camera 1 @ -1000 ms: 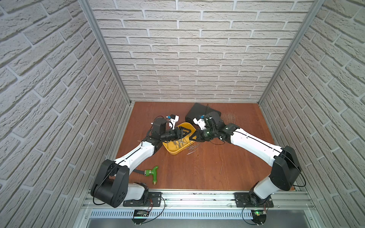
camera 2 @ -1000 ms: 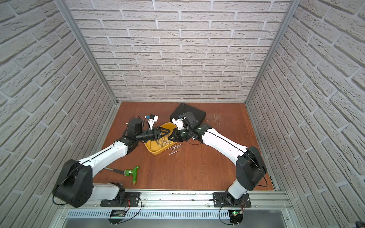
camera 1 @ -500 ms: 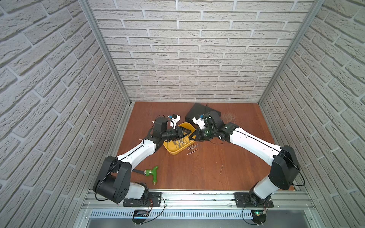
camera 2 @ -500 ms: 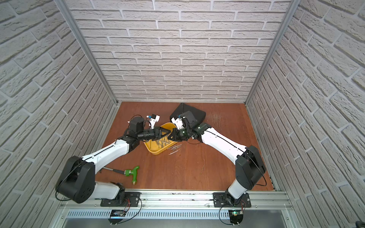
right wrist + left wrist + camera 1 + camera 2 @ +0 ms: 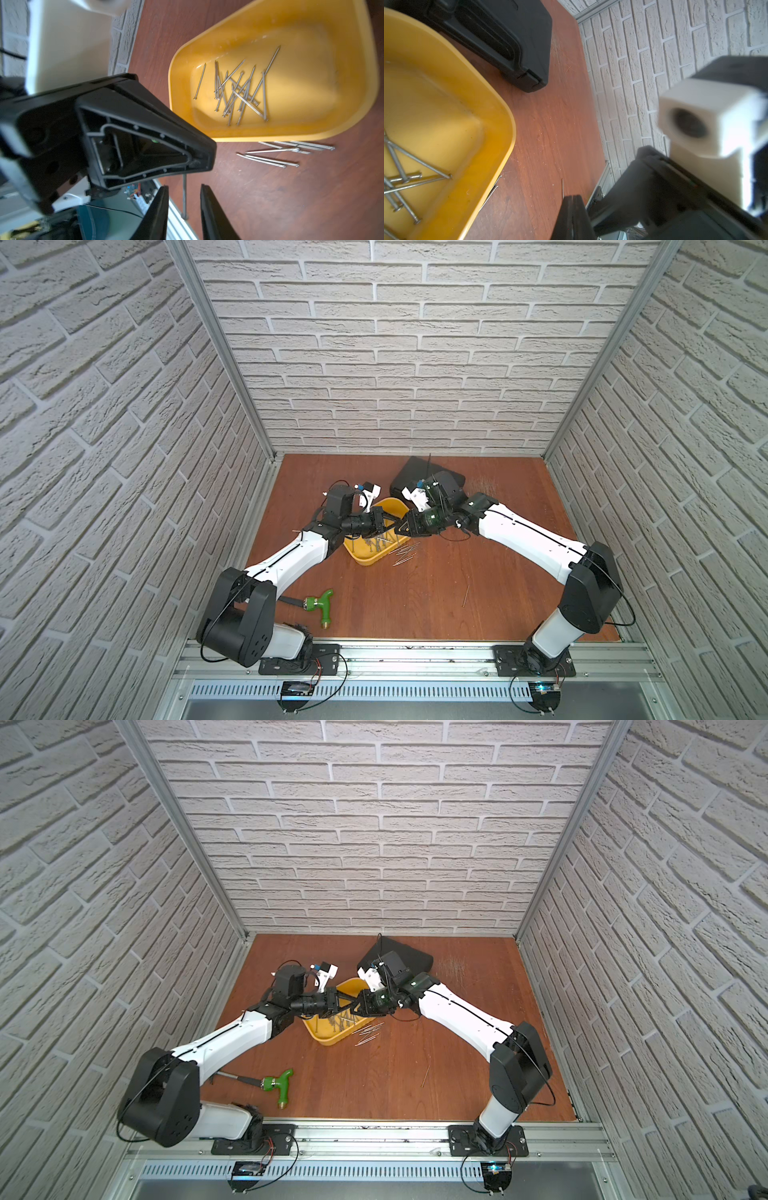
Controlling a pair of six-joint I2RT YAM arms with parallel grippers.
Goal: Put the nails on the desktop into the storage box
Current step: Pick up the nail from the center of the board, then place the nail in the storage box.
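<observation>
Grey nail — now in left hand, right hand newly loose.

yellow storage box, silvery nails, red-brown wood-grain desktop, black case

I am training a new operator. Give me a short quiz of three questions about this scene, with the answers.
1. True or false: several nails lie on the desktop beside the storage box.
2. The handle of the tool near the left arm's base is: A green, B red, C blue.
3. Which gripper is shut on a single nail?
Key: 1 true; 2 A; 3 the left gripper, while the right gripper is open.
</observation>
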